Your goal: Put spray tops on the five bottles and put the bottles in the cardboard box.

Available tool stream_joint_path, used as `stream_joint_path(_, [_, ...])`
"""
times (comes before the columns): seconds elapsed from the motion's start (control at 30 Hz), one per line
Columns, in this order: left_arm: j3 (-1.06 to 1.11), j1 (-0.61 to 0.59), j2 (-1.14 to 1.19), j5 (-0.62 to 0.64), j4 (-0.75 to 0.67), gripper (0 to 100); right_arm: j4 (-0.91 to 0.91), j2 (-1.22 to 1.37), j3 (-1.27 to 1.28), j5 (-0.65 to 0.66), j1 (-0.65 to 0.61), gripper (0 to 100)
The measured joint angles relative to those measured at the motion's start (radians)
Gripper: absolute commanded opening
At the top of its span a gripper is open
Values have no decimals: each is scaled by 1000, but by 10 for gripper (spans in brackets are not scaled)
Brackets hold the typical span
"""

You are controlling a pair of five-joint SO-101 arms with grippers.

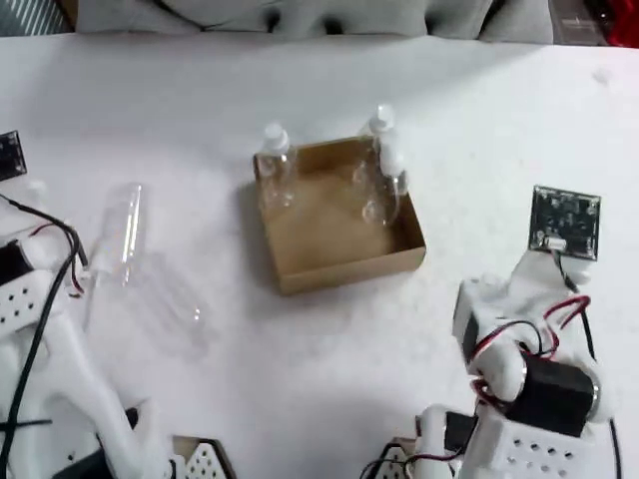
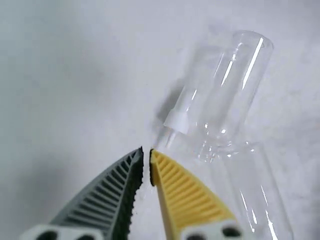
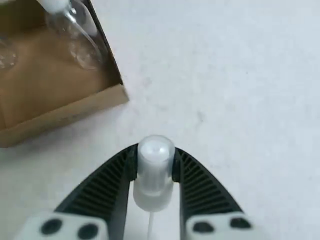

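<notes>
R gripper [image 3: 155, 151]: your black fingers are closed on a white spray top [image 3: 155, 172], one finger each side of the cap. Thin dip tube hangs from it toward the wrist. It's over bare table [image 3: 240, 75], near a box corner.
L gripper [image 2: 146, 159]: your grey + yellow tips are pressed tog., nothing seen betw. them. They sit low over the table, just short of the loose bottles.
Loose bottle 1 [image 2: 227, 80]: clear, lying on its side on your L side, a separate loose white spray top beside it, near the L tips.
Loose bottle 2 [image 2: 252, 197]: clear, also on its side, right beside bottle 1; can't tell if they touch.
Cardboard box [image 1: 344, 267]: open-topped, mid-table, beyond both arms.
Bottles in box: three upright w/ white spray tops. One [image 1: 277, 165] is at the far L corner, one [image 1: 380, 126] at the far R corner, one [image 1: 391, 182] just nearer you along the R wall.
</notes>
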Motion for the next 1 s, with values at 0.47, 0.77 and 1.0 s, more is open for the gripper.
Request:
stream_joint_path(0.47, [0,109,31,-78,31,20,-411,18,474,334,318,19])
stream_joint_path(0.77, [0,229,31,-618,137,20,-422,18,514,416,377,19])
stream_joint_path(1.0, [52,255,31,-1364,207,20,-422,18,528,450,377,19])
